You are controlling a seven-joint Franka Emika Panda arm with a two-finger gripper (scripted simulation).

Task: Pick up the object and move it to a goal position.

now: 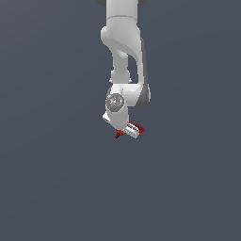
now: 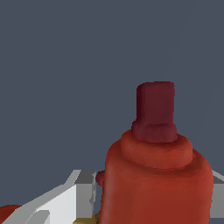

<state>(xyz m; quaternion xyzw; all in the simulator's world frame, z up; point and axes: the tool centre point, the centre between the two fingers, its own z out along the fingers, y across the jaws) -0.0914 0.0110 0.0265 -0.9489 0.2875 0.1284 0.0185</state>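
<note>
White robot arm's pincer [image 1: 130, 129] grips a small red object [image 1: 139, 128] between its fingers, red parts protruding on both sides.

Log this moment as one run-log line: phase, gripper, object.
phase: carrying | gripper: shut on red object | red object: between white fingers, red parts showing either side in exterior view | surroundings: plain grey

Both renders are evenly and rather dimly lit against a flat slate-grey backdrop; no cast shadows or glare are seen. Soft shading is shown on the white arm [image 1: 124, 52]. Edges are rendered coarsely, and the red object [image 2: 155, 175] appears slightly blurred up close.
</note>
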